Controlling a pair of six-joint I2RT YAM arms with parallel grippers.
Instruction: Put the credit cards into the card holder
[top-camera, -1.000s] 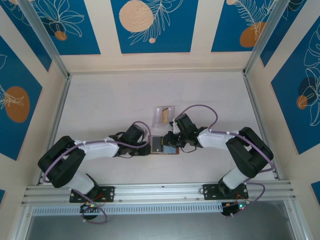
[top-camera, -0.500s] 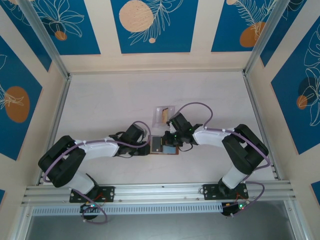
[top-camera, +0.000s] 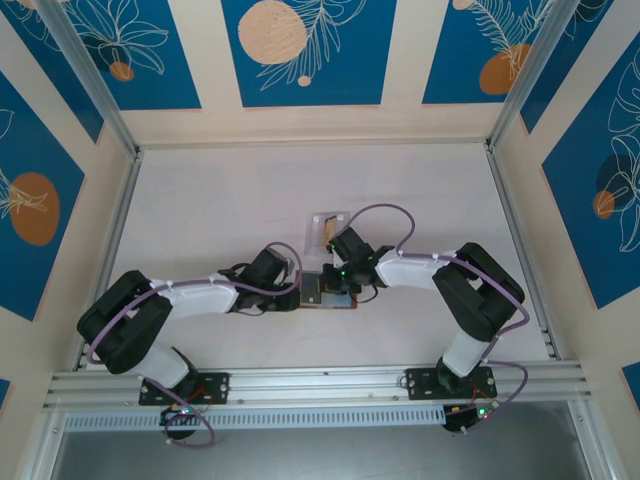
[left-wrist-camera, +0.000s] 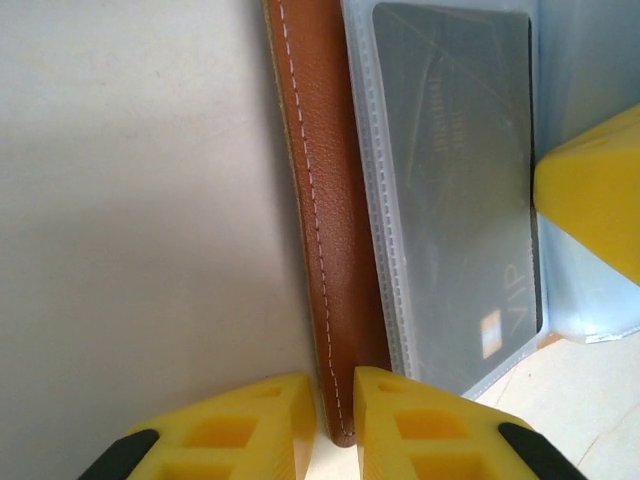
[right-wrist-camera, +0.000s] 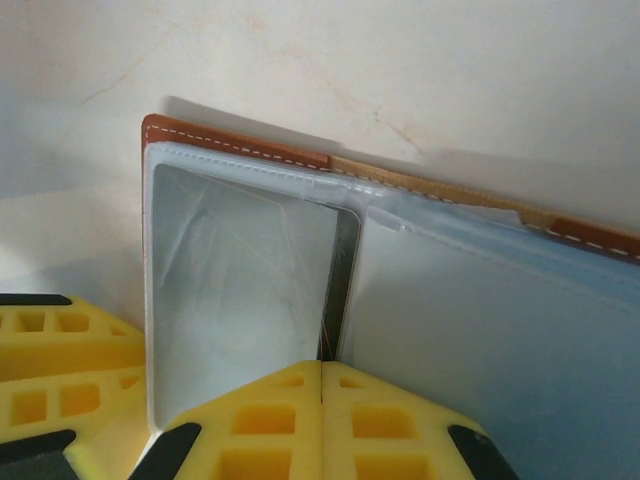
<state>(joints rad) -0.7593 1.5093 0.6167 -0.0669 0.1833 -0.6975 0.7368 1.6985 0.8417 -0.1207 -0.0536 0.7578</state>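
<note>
Fingers (left-wrist-camera: 250, 425) of the left gripper (top-camera: 297, 292) were clamped on the brown stitched edge of the card holder (left-wrist-camera: 320, 200), at its 9 o'clock side. We saw the right gripper (right-wrist-camera: 321, 375) pressed fully together over the open holder, its arm lying toward 3 o'clock. One dark credit card (left-wrist-camera: 455, 190) sat inside a clear pocket. We found the holder near the middle of the table (top-camera: 200, 200), with a clear box (top-camera: 327, 228) at its 12 o'clock.
</note>
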